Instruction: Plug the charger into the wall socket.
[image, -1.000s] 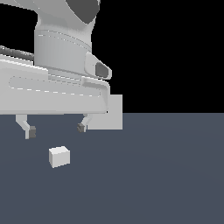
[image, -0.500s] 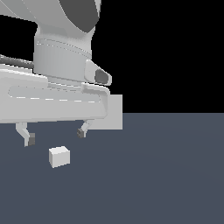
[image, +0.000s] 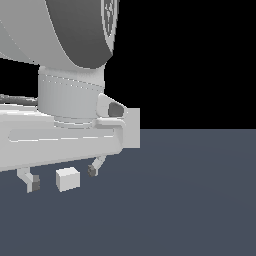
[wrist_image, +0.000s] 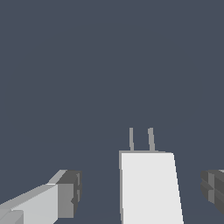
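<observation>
In the exterior view, our tool (image: 62, 176) hangs open, its two dark-tipped fingers (image: 34, 183) on either side of the small plain white box-shaped charger (image: 67, 179), which rests on the dark grey table (image: 190, 200). The flat white square wall socket (image: 133, 128) stands far behind, mostly hidden by the arm.

In the wrist view, the charger (wrist_image: 149, 186) sits between the pads (wrist_image: 72, 193), prongs (wrist_image: 141, 139) pointing away. We should centre, lower and close squarely on its flat sides.

Flat, plain dark slate-blue floor (image: 190, 200) runs to a straight horizon w/ solid black backdrop (image: 195, 60) above; even light, no texture, and in wrist view the floor fills bg.
</observation>
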